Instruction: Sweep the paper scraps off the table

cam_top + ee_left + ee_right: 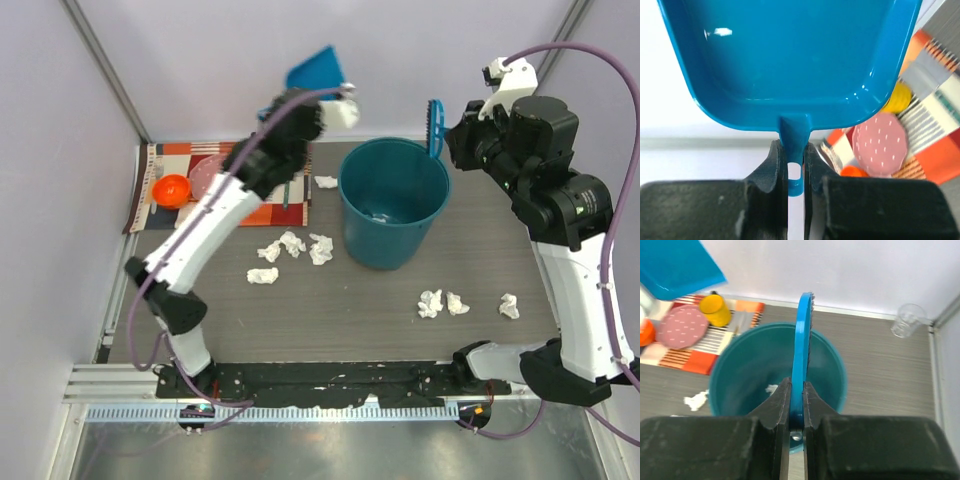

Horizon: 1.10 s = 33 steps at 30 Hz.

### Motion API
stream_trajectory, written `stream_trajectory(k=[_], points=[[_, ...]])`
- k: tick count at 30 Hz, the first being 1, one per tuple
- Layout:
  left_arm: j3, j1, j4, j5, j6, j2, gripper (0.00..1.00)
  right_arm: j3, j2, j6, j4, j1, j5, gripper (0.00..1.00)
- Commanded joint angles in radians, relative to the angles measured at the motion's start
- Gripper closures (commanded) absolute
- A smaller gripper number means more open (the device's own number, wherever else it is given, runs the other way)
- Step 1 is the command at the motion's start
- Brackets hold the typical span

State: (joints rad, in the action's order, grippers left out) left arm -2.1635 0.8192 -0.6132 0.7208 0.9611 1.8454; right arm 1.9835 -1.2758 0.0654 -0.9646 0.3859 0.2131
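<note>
Table [350, 330] viewed from above, with both arms raised over its far half.

Left tool [794, 150]: clamped tight on the narrow handle of a blue dustpan [790, 60]. The pan is held high, well clear of the table, near the far edge and to the left of the bucket [393, 245].

Right tool [796, 385]: closed on the handle of a blue brush [803, 340]. The brush stands edge-on to the wrist camera, above the far right rim of the bucket.

Bucket: teal, upright, mouth open, standing near the middle of the table toward the far side. One small white scrap [771, 388] lies on its floor.

Paper scraps [320, 248]: crumpled white wads lying on the bare table. A loose group lies just left of the bucket's near side. A single wad [326, 182] lies between the bucket and the placemat [280, 210]. Three more [456, 303] lie in a row toward the near right, well apart from the bucket. Neither the dustpan nor the brush touches any of them.

Placemat: striped, multicoloured, at the far left of the table. It carries an orange bowl [172, 189], a pink plate [682, 326] and a yellow cup [715, 310].

Clear glass [907, 320]: upright at the far right of the table, beside the wall.
</note>
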Motion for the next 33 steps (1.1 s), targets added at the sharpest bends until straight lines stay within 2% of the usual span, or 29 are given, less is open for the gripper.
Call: stream_trajectory(k=[1,2,4,8,11,14,15,17,18,20,21,22,24,26,27,28,30,33], points=[[0.112,-0.2,-0.232,-0.184,-0.281,-0.211,1.0,0.049,-0.011,0.057,0.122,0.007,-0.199,0.99],[0.141,-0.234,-0.247,-0.26,-0.309,-0.233,1.0,0.06,-0.023,0.063,0.135,0.03,-0.236,0.99],[0.241,-0.331,-0.27,-0.325,-0.375,-0.309,1.0,0.083,-0.065,0.068,0.164,0.068,-0.238,0.99],[0.514,-0.475,-0.287,-0.474,-0.412,-0.455,1.0,0.156,-0.167,-0.001,0.175,0.265,-0.216,0.99],[0.65,-0.609,-0.377,-0.624,-0.394,-0.532,1.0,0.248,-0.281,-0.085,0.123,0.397,-0.146,0.99],[0.762,-0.754,-0.499,-0.765,-0.322,-0.586,1.0,0.304,-0.393,-0.089,0.047,0.429,-0.199,0.99],[0.792,-0.835,-0.534,-0.788,-0.302,-0.598,1.0,0.296,-0.413,-0.028,0.041,0.427,-0.237,0.99],[0.884,-0.929,-0.548,-0.796,-0.239,-0.627,1.0,0.204,-0.43,0.042,0.069,0.427,-0.289,0.99],[0.912,-1.018,-0.548,-0.805,-0.217,-0.632,1.0,0.152,-0.425,0.109,0.145,0.429,-0.331,0.99],[0.965,-1.106,-0.556,-0.859,-0.154,-0.634,1.0,-0.036,-0.39,0.19,0.269,0.43,-0.443,0.99],[0.976,-1.174,-0.559,-0.879,-0.142,-0.623,1.0,-0.099,-0.384,0.264,0.405,0.436,-0.472,0.99],[0.991,-1.201,-0.557,-0.892,-0.131,-0.615,1.0,-0.2,-0.379,0.298,0.47,0.442,-0.518,0.99],[1.007,-1.244,-0.545,-0.9,-0.128,-0.601,1.0,-0.247,-0.42,0.335,0.564,0.464,-0.535,0.99],[1.033,-1.247,-0.536,-0.896,-0.122,-0.601,1.0,-0.178,-0.517,0.243,0.522,0.516,-0.456,0.99],[1.041,-1.247,-0.539,-0.899,-0.114,-0.601,1.0,-0.082,-0.551,0.181,0.433,0.533,-0.422,0.99],[1.05,-1.247,-0.548,-0.9,-0.101,-0.603,1.0,-0.025,-0.585,0.037,0.384,0.563,-0.376,0.99],[1.058,-1.247,-0.583,-0.887,-0.056,-0.603,1.0,0.142,-0.697,-0.062,0.241,0.576,-0.261,0.99],[1.084,-1.247,-0.599,-0.833,-0.009,-0.6,1.0,0.271,-0.802,-0.231,0.13,0.579,-0.179,0.99]])
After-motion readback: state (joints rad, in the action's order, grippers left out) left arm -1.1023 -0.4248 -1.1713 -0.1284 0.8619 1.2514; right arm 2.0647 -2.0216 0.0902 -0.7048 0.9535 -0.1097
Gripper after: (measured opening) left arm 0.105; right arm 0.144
